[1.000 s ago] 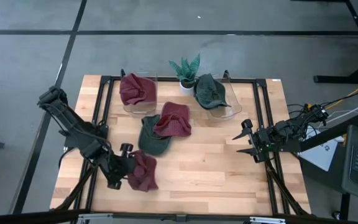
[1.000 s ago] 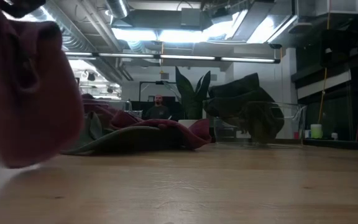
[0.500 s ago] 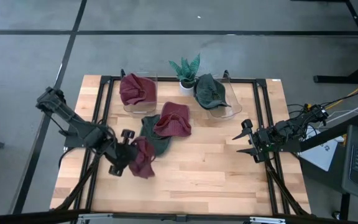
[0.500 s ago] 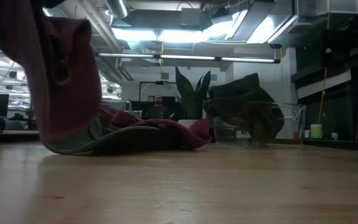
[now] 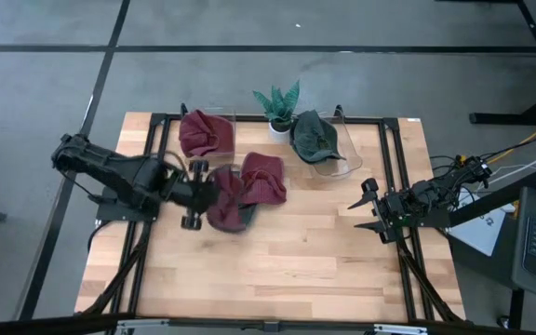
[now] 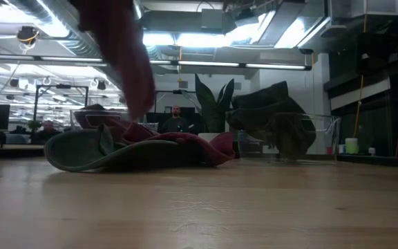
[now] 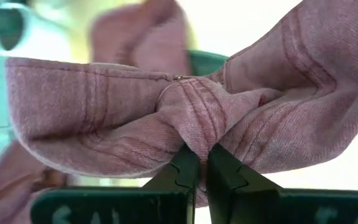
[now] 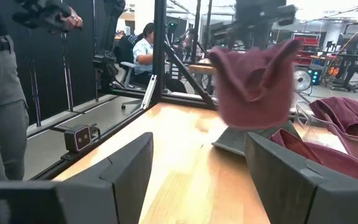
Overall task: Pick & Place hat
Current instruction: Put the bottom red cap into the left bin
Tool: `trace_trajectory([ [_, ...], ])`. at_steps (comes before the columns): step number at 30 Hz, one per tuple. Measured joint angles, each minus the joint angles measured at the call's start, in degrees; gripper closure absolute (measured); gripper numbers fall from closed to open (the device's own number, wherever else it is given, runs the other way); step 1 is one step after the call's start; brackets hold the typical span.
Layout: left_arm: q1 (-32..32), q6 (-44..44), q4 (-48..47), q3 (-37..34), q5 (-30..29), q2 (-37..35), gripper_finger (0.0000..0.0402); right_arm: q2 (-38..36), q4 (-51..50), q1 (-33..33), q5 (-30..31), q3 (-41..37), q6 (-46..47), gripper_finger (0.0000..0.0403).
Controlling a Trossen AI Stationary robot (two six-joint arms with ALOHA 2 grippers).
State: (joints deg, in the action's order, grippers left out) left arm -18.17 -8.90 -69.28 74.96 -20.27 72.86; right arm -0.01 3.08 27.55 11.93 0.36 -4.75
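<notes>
Nearest to you, the front half of the worktop [image 5: 277,270] is showing bare wood. At its right edge your right gripper [image 5: 368,210] is waiting with its fingers [image 8: 129,168] partly open, touching nothing.

Toward the middle, on the left side, your left gripper [image 5: 203,194] is holding a maroon hat [image 5: 223,197] off the wood. In the left wrist view its fingers [image 7: 182,177] are pressing almost together on a bunched fold of the hat's cloth, with only a thin slit showing between them. The hat is hanging gathered from that pinch, and in the low view it is showing as a blurred dark red shape [image 6: 119,48] above the worktop. From the right wrist view you are seeing it dangling [image 8: 253,81] clear of the surface.

Just behind and beside the held hat, a green hat [image 5: 240,216] is lying flat on the worktop, and a second maroon hat [image 5: 263,177] is resting partly on it.

Farther back, near the rear edge, two clear bins are standing. The left bin [image 5: 226,121] is holding another maroon hat [image 5: 201,133], and the right bin [image 5: 342,166] is holding a dark green hat [image 5: 314,135]. Between them, at the rear edge, a small potted plant [image 5: 277,102] is standing upright.

Beyond the worktop, a seated person [image 6: 175,121] is showing in the room.
</notes>
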Motion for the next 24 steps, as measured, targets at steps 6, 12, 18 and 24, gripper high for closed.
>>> trace_trajectory([
  [6,8.2,2.7,-0.4,3.9,-4.7,0.0,0.0395,0.0,0.0,0.0,0.0,0.0,0.0,0.015],
  [12,15.7,4.6,-1.0,5.5,-7.6,0.0,0.0395,0.0,0.0,0.0,0.0,0.0,0.0,0.015],
  [18,21.8,6.3,-1.9,5.6,-10.1,0.0,0.0394,0.0,0.0,0.0,0.0,0.0,0.0,0.015],
  [24,26.0,11.3,-3.8,5.6,-15.8,0.0,0.0395,0.0,0.0,0.0,0.0,0.0,0.0,0.015],
])
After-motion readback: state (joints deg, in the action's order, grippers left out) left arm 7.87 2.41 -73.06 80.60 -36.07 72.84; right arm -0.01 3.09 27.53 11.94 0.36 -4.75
